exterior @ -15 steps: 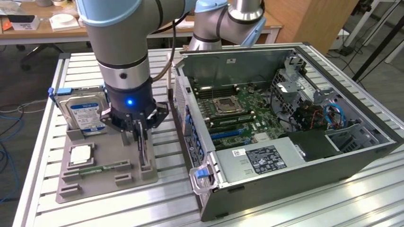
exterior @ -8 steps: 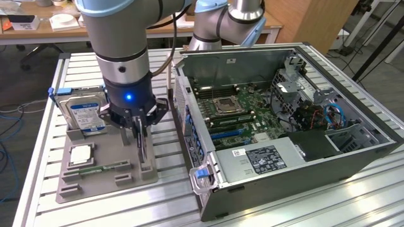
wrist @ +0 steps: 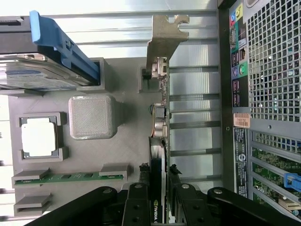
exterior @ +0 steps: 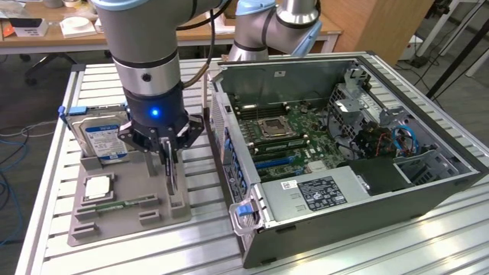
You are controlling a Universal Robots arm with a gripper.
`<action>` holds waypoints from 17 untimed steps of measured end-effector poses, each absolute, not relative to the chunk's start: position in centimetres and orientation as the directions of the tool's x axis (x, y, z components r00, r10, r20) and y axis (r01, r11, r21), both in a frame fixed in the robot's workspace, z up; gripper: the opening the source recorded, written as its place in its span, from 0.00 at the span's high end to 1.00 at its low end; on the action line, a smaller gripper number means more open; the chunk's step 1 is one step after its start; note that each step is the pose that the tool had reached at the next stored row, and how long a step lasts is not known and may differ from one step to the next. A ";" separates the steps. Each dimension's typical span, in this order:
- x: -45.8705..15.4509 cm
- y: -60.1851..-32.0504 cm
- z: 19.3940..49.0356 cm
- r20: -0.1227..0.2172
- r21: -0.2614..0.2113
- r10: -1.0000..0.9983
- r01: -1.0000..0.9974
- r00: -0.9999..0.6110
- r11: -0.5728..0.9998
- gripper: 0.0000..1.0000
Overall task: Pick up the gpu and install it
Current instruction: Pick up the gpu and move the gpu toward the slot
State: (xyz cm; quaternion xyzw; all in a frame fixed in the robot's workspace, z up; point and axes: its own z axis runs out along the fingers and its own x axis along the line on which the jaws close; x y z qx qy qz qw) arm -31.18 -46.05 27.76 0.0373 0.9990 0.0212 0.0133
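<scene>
"What does the gpu (wrist: pixel 159 117) look like?"

"A thin dark card standing on edge, with a silvery bracket (wrist: pixel 164 37) at one end. In the exterior view, the drive (exterior: pixel 103 137) is on the left, then the tray (exterior: pixel 122 220) holding the gpu, then the open case (exterior: pixel 367 229)."

"And the arm?"

"The wrist points straight down, and the gripper (exterior: pixel 169 152) is clamped on the card's upper edge."

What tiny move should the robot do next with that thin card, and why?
Probably lift straight up a little. The gripper looks shut on the gpu, which stands edge-on in a slot of the grey holder, so going sideways first could jam it.
</scene>
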 end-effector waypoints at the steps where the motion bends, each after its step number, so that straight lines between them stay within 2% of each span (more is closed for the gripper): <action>1: -31.2 -46.0 27.8 -0.025 0.043 0.075 0.074 -0.997 0.996 0.73; 17: -31.2 -46.0 28.6 -0.025 0.043 0.075 0.074 -0.997 0.996 0.74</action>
